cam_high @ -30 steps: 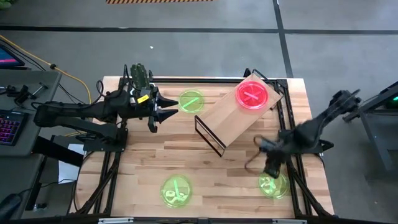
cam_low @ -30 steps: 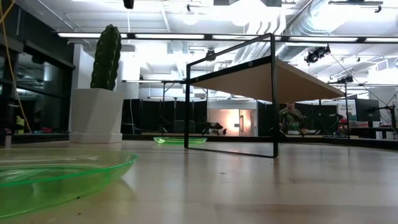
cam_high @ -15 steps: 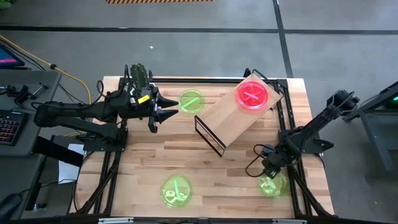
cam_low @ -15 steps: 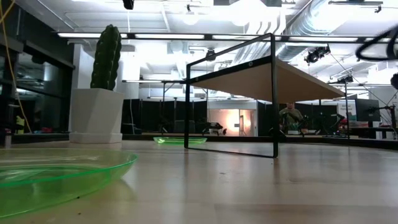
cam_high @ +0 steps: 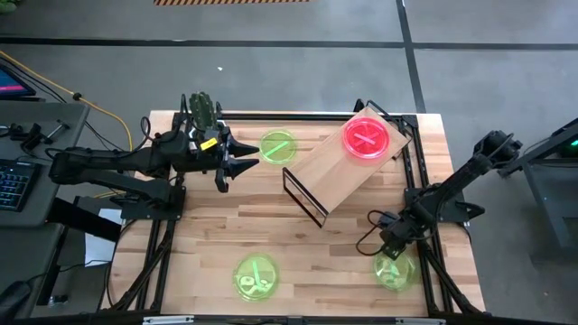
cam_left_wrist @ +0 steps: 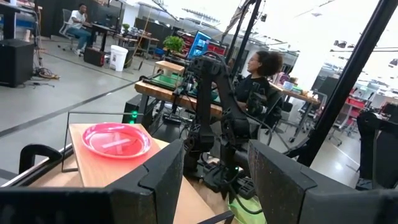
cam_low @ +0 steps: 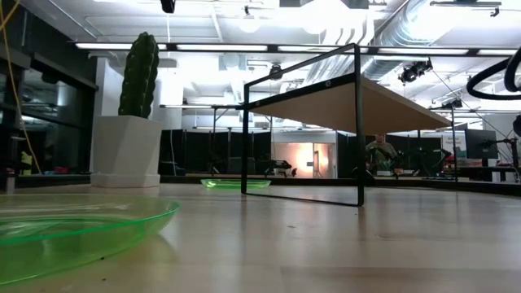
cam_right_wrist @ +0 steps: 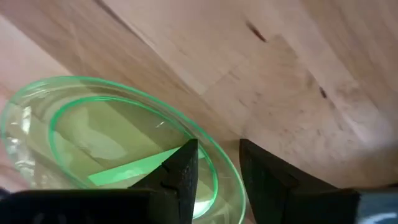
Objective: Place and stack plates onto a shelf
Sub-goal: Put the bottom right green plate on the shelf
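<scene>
The shelf [cam_high: 348, 167] stands slantwise at the table's far right, and a red-pink plate [cam_high: 366, 137] lies on its far end. It shows too as the red-pink plate [cam_left_wrist: 116, 140] in the left wrist view. Three green plates lie flat on the tabletop: one far [cam_high: 278, 146], one near left [cam_high: 256, 276], one near right [cam_high: 395, 269]. My right gripper [cam_high: 390, 250] hangs over the far rim of the near-right plate [cam_right_wrist: 112, 143], partly open. One finger [cam_right_wrist: 183, 165] stands inside the rim and the other [cam_right_wrist: 261, 168] outside; I see no touch. My left gripper [cam_high: 246, 161] waits open beside the far plate.
A cactus in a white pot [cam_high: 203, 110] stands at the far left corner, behind my left arm. The table's right edge [cam_high: 456, 235] lies close to my right arm. Bare wood lies in the table's middle [cam_high: 271, 217]. People sit at desks in the room beyond.
My right arm has swung in quickly and come down over the near-right green plate, then slowed. Its cable loop has dropped into the low view's right edge. The plates have stayed where they were.
</scene>
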Controlling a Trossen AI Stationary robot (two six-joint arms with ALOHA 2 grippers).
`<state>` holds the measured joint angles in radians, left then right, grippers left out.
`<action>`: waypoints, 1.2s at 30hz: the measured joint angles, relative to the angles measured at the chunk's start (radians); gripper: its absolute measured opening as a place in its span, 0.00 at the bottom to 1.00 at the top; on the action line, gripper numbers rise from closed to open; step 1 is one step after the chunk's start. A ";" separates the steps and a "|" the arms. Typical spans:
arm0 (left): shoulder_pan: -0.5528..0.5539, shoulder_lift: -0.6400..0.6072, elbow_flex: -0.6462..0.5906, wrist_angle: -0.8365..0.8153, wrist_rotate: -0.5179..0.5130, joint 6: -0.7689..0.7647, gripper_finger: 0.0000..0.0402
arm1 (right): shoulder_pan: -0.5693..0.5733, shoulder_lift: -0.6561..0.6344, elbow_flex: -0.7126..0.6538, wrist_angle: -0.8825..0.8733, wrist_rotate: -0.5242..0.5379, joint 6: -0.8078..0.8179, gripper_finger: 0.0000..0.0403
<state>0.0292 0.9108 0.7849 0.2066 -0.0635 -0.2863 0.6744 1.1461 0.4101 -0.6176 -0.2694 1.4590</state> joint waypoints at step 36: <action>0.011 0.000 0.000 0.006 -0.005 0.000 0.42 | -0.104 -0.186 0.054 1.064 0.272 -0.265 0.00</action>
<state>0.0406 0.9112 0.7849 0.2124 -0.0685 -0.2867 0.5708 0.9602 0.4640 0.4465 0.0028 1.1937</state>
